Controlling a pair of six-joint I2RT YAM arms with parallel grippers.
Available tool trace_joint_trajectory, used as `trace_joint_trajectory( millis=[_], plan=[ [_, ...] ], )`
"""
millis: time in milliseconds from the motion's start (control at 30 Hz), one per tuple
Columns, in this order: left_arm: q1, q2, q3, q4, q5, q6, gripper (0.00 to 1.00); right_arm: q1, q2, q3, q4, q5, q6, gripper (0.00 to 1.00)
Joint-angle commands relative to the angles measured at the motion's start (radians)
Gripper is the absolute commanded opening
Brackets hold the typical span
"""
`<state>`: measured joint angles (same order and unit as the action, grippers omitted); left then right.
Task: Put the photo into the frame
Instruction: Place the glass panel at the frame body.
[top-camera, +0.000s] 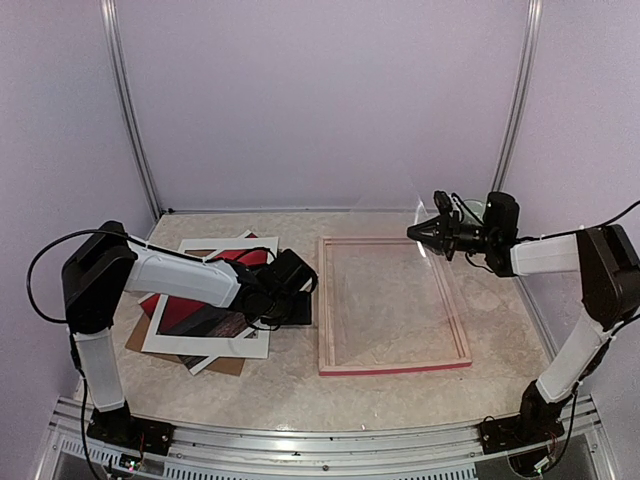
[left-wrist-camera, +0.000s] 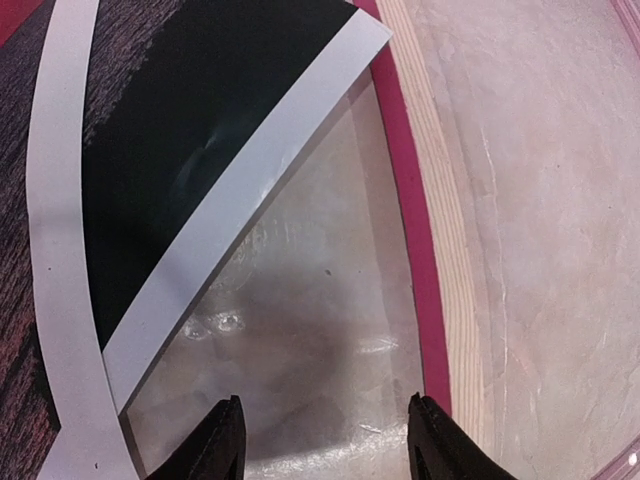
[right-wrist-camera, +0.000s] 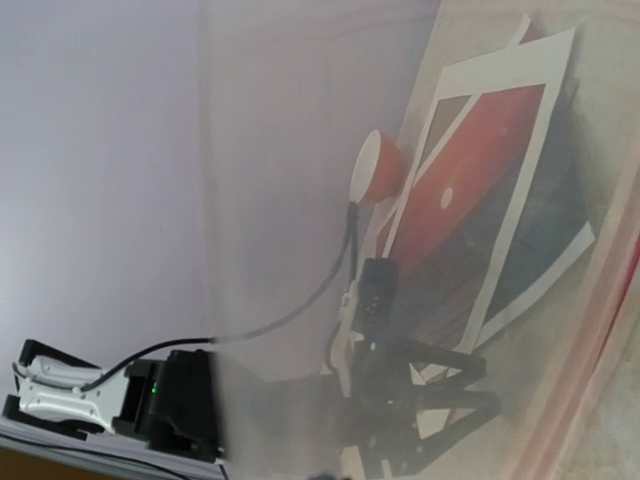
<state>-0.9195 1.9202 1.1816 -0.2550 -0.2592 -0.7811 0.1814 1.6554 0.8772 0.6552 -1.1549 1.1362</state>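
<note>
Judged at an early stage: nothing yet laid into the large rectangular picture frame (top-camera: 395, 367), pink at the edge, pale wood upward, flat on the marbled tabletop (top-camera: 290, 395) at centre right. Off to the left, in a loose stack, the photo (right-wrist-camera: 450, 215), a large rectangular print of a red sunset sky with a small white sun, partly covered by a white mat with a rectangular window (top-camera: 215, 347), with a plain brown backing board (top-camera: 140, 335) below. Left to do, by the look of it: freeing the photo from the stack, carrying it across, setting it inside the rails. Left gripper (top-camera: 300, 295) low over the stack's right-hand edge, just beside the frame's left rail, jaws apart, nothing between them; ahead of it in the wrist view a corner of the mat, the photo's dark sea through the window, the pink rail to the right. Right gripper (top-camera: 420, 232) raised over the frame's far right corner, well apart from the photo, jaws together, seemingly pinching the edge of a clear glazing sheet (right-wrist-camera: 320, 130) tilted up off the frame.
</note>
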Motion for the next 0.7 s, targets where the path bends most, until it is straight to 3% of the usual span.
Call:
trace_joint_trajectory(
  millis=[0,667],
  plan=[
    [0.004,-0.034,-0.018,0.001,-0.017,-0.009,0.56,0.012,0.021,-0.014,0.047,0.012,0.029,0.08],
    [0.008,-0.030,-0.022,0.007,-0.014,-0.009,0.56,0.020,0.044,-0.010,0.178,0.018,0.175,0.08]
  ],
)
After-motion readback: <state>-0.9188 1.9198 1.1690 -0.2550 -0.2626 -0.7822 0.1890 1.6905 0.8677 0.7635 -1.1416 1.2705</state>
